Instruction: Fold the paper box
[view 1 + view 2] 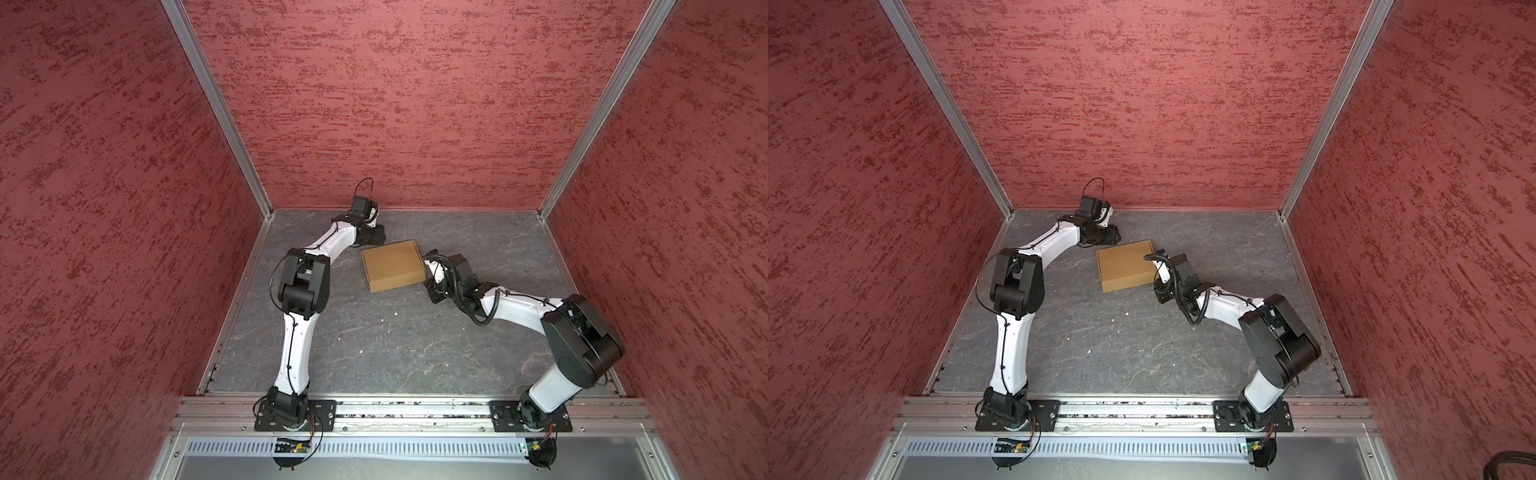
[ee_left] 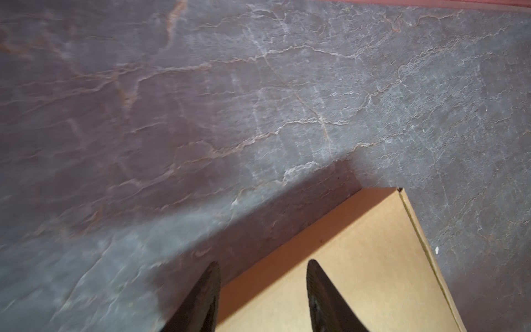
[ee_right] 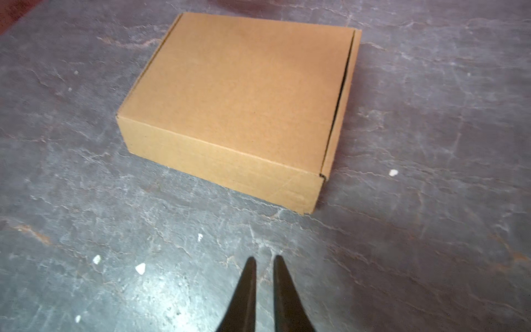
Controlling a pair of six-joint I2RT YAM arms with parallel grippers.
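I see the paper box [image 1: 392,266] lying closed on the table [image 1: 374,345], toward the rear middle, between the two arms. Its lid is down and flush, so I judge the folding is practically finished. The left gripper [image 2: 263,267] hangs over one corner of the lid with fingers spread and nothing between them; perhaps it is placed there to press the lid if it springs up. The right gripper [image 3: 263,258] is over bare table, near the box's side wall but apart from it, with fingers almost pressed together and empty - a narrow tip, good for pushing.
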